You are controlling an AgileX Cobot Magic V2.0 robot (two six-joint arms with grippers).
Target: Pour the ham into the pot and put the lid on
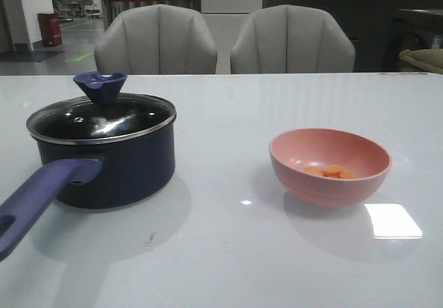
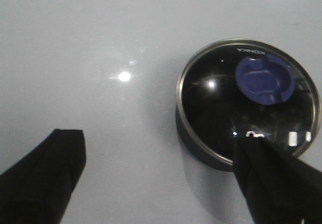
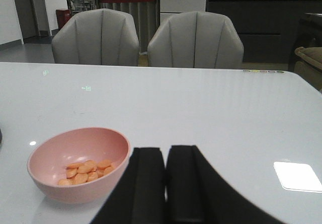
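Ham [image 1: 331, 171], a small heap of flat orange slices, lies at the bottom of a pink bowl [image 1: 330, 165] on the right side of a pale glossy table [image 1: 228, 252] in the front view; well apart to the left stands the dark navy pot [image 1: 111, 162], its long blue-purple handle [image 1: 38, 201] reaching toward the near left edge, with the glass lid [image 1: 102, 118] and its flared blue knob [image 1: 100, 86] already seated on the rim. No arm appears in this view. The left wrist view looks down on the lid and knob from above; the left gripper [image 2: 166, 183] hangs over the table with its dark fingers [image 2: 43, 176] spread wide and nothing between them, one finger overlapping the lid's near rim in the picture. The right wrist view shows the right gripper [image 3: 166, 183] with its two dark pads pressed together, holding nothing, just beside the pink bowl of ham. The chief risk, as I judge it, is that the lid must come off first: a grab that catches the slick metal rim instead of the knob could slip or drag the pot. The smooth, shallow bowl could also slide away or tip too early, scattering slices on the table.
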